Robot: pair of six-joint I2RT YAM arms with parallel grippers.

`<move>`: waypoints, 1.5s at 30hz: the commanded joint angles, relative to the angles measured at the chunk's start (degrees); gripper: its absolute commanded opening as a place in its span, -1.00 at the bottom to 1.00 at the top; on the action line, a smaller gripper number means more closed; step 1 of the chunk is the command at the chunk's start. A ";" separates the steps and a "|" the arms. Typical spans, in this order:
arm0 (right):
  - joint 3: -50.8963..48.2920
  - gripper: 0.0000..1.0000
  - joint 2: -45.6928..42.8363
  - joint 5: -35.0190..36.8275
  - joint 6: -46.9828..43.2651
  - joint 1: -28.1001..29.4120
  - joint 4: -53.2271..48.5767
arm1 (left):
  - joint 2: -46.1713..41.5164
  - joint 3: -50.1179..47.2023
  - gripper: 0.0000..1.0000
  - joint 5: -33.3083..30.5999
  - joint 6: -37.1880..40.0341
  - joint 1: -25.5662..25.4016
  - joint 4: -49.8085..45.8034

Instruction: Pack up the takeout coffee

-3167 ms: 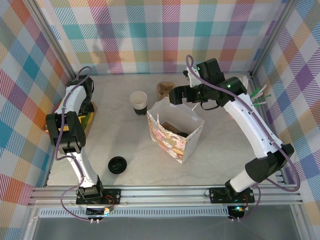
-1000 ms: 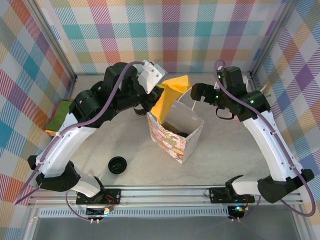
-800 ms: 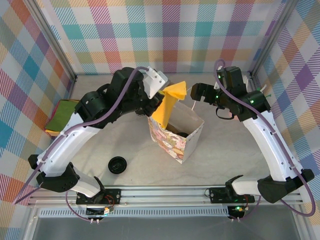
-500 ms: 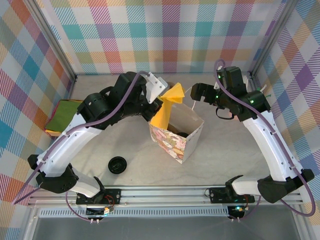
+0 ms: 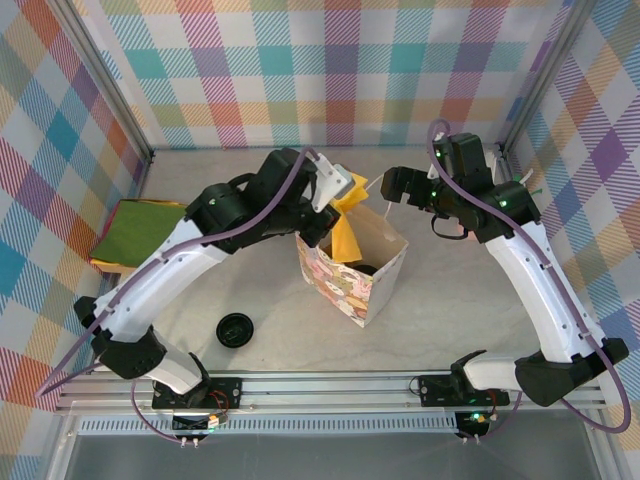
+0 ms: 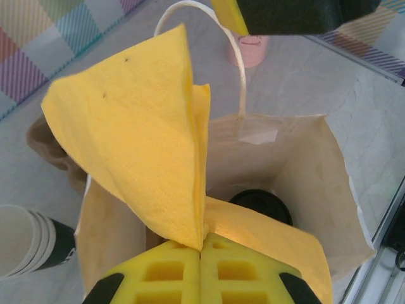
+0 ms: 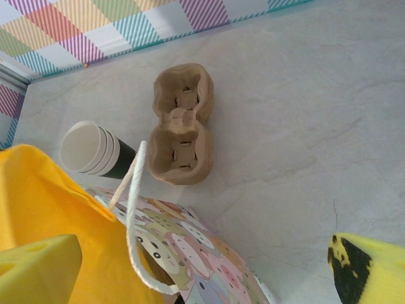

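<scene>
The left tool (image 6: 201, 252) is pressed together, pinching a yellow napkin (image 6: 139, 139); just beyond its tips, down inside the paper bag (image 6: 310, 177), stands the takeout coffee (image 6: 261, 204). The right tool (image 5: 389, 186) is spread, empty, near the bag's handle (image 7: 130, 209)

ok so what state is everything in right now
bag: upright, open
coffee: lidded, inside bag
napkin: folded, pinched at bag mouth
left gripper: shut on napkin
right gripper: open, empty
spare cup: lidless, outside bag
loose lid: lying flat, unused
carrier: empty
</scene>
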 commanded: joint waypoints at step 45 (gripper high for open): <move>-48.49 0.98 0.18 11.00 -17.68 -24.30 47.23 | -5.22 -57.63 0.99 -36.08 -21.80 46.51 48.29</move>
